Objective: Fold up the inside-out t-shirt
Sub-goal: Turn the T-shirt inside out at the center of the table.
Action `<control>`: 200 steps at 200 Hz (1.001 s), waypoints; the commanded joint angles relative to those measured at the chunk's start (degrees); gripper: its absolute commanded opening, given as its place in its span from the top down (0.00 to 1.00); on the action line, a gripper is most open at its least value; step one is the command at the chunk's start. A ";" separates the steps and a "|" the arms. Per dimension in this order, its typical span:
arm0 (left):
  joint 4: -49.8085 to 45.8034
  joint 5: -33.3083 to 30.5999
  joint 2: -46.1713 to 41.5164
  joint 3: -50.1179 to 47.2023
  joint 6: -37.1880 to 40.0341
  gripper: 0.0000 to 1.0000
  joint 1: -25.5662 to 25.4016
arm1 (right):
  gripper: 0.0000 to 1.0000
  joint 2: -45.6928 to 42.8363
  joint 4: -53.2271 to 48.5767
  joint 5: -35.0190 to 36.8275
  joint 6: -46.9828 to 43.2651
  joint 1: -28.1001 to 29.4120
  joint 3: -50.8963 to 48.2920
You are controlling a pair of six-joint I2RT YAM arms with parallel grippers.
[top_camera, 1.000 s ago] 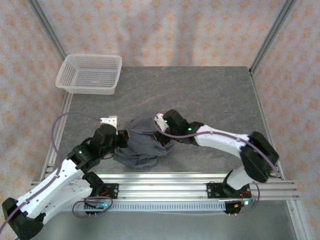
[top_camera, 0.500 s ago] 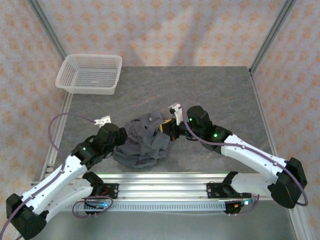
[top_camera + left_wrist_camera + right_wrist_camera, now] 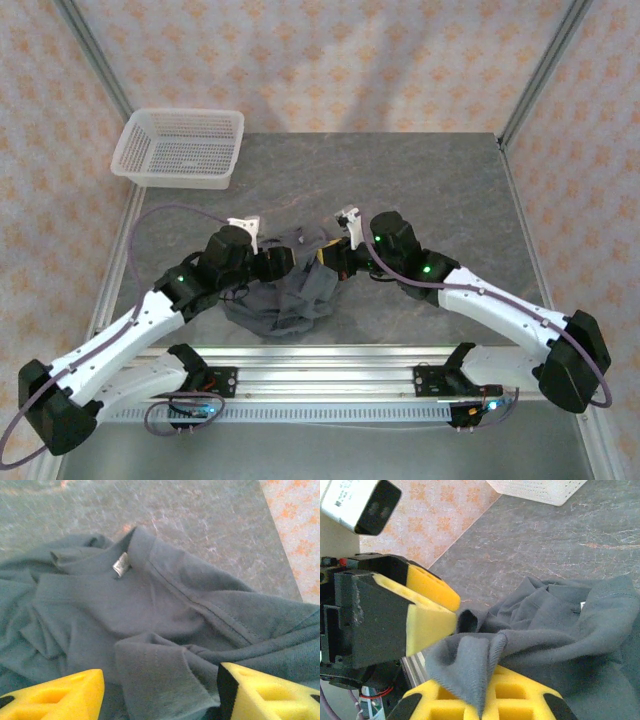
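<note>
The inside-out t-shirt point(image 3: 285, 303) lies crumpled on the tabletop point(image 3: 430, 190) near the front edge, between my two arms, its neck label point(image 3: 120, 563) facing up. My right tool point(image 3: 326, 259) is clamped on a ribbed hem of the shirt, and my left tool point(image 3: 282, 263) stands with pads apart, a fold of fabric between them. The white basket point(image 3: 180, 148) sits well apart at the far left corner.

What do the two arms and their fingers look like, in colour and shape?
Both the left arm and the right arm have white tube-shaped links joined by bulky black joints with small green lights. A thin lilac cable loops along each arm. A small white camera block sits at each wrist. The fingers are yellow wedge-shaped pads on black backing.
</note>
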 commanded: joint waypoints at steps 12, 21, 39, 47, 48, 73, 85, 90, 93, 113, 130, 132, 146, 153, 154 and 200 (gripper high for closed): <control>0.23 4.29 5.53 3.32 0.64 0.53 -0.02 | 1.00 -0.28 0.88 1.25 0.59 -0.20 -0.34; -0.46 3.50 6.55 3.10 0.45 0.64 -0.01 | 1.00 -0.13 0.83 2.09 0.84 -0.23 -0.33; -2.69 -1.06 6.32 2.20 -0.73 0.88 0.05 | 1.00 -0.25 0.29 3.17 1.14 -0.25 -0.30; -3.58 -3.08 5.34 1.67 -1.34 0.95 0.29 | 1.00 -0.38 0.17 3.99 1.29 -0.27 -0.59; -3.69 -3.22 5.20 1.64 -1.44 0.96 0.32 | 1.00 -0.38 0.19 4.05 1.34 -0.27 -0.65; -1.04 -0.98 -0.17 -0.29 -2.88 1.00 2.40 | 1.00 -1.23 -0.41 7.80 1.80 -0.45 -2.84; 2.80 3.27 -3.08 -1.35 -3.91 1.00 3.36 | 1.00 -1.97 -0.24 9.39 2.19 -0.78 -4.86; 4.42 4.96 -4.15 -1.61 -4.44 1.00 3.74 | 1.00 -2.32 0.15 9.87 2.41 -0.98 -5.97; 5.38 5.87 -4.78 -1.76 -4.78 1.00 3.97 | 1.00 -2.52 0.53 10.29 2.33 -0.98 -6.78; 10.56 9.54 -8.36 -2.41 -6.95 1.00 4.59 | 0.94 -2.02 3.11 14.37 2.04 -0.98 -13.24; 13.40 11.30 -10.27 -2.61 -7.30 1.00 4.56 | 0.89 0.85 0.41 16.91 2.05 -1.00 -15.11; 13.64 11.49 -10.42 -2.61 -7.22 1.00 4.56 | 0.89 1.09 -0.38 16.69 2.01 -0.98 -14.98; 14.79 12.97 -11.17 -3.07 -6.05 1.00 4.58 | 0.84 1.22 -4.19 14.00 1.10 -0.58 -13.21; 14.85 13.45 -11.45 -3.35 -5.01 1.00 4.60 | 0.80 -0.04 -5.26 13.78 0.24 0.19 -12.40; 14.84 13.48 -11.45 -3.42 -4.86 1.00 4.58 | 0.79 -0.30 -5.43 13.87 0.11 0.36 -12.27; 12.63 15.62 -12.03 -5.41 0.14 1.00 4.39 | 0.43 -9.81 -3.47 19.96 -11.17 6.74 -7.87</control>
